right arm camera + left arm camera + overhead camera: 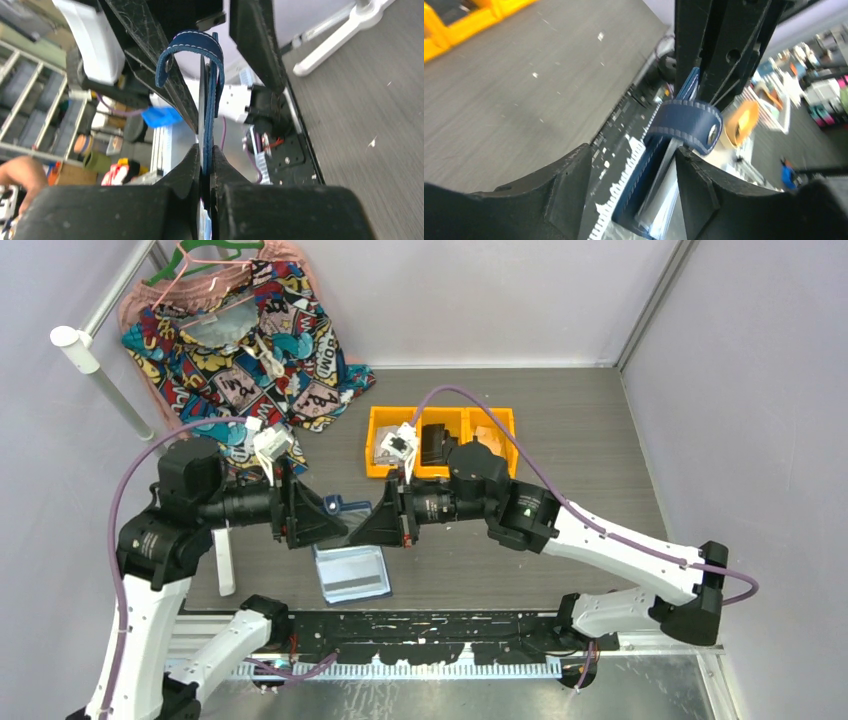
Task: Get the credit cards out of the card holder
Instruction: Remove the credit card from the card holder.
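Two hands share the small navy-blue leather card holder [684, 125] above the table [560, 440].
Right hand [206, 162] pinches its edge; left hand [631, 152] gapes around it; pale flat credit cards [663, 197] sit inside, none out yet.

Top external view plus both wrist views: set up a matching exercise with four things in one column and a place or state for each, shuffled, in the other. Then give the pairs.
Things:
A. card holder
B. yellow bins
C. patterned garment
D. left gripper

Places or states:
1. far left of the table, under a green hanger
2. open, one finger on each side of the card holder
3. navy, pinched by the right gripper
4. on the table beyond both grippers

Pairs: A-3, B-4, C-1, D-2.
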